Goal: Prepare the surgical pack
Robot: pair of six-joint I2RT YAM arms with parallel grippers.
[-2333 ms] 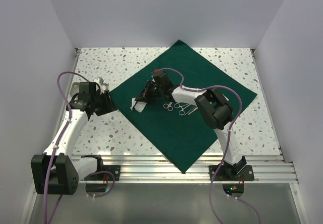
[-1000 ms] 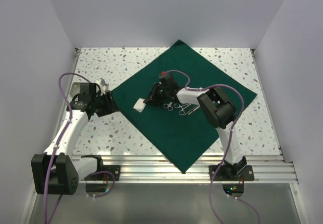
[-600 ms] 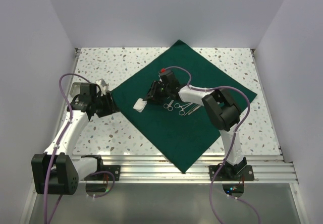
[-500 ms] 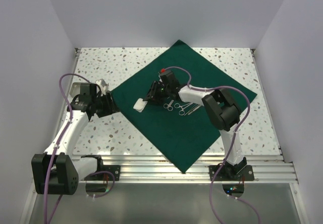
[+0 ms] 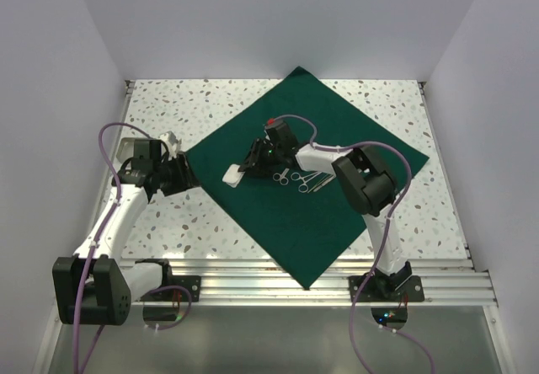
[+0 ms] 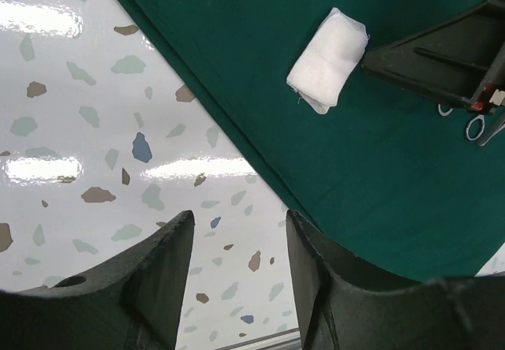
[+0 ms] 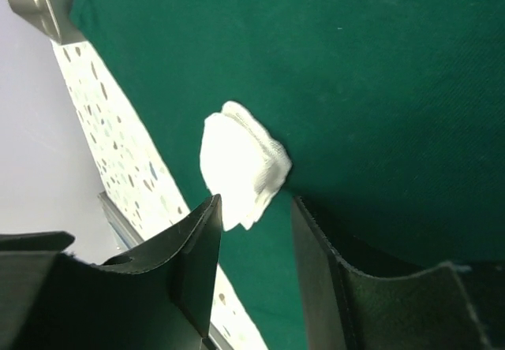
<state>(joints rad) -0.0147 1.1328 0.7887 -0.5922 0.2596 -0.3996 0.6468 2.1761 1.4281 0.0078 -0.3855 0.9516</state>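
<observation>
The dark green drape point(image 5: 337, 138) lies flat on the speckled table as a diamond. A small white gauze point(image 5: 232, 174) rests on its left part, also seen in the left wrist view point(image 6: 327, 60) and the right wrist view point(image 7: 241, 165). Silver scissor-like instruments point(image 5: 301, 179) lie on the drape's middle. My right gripper point(image 5: 249, 166) is open, its fingertips point(image 7: 207, 212) just short of the gauze, with nothing held. Open and empty too, my left gripper point(image 5: 182, 174) hovers over the table at the drape's left edge point(image 6: 237, 161).
Speckled white tabletop point(image 5: 185, 113) surrounds the drape. An aluminium rail point(image 5: 278, 277) runs along the near edge, with both arm bases on it. White walls close in the left, back and right sides. A purple cable point(image 5: 105, 138) loops above the left arm.
My right gripper has opened and let go of the gauze, which now lies on the drape just ahead of its tips. The left arm has stayed put.
</observation>
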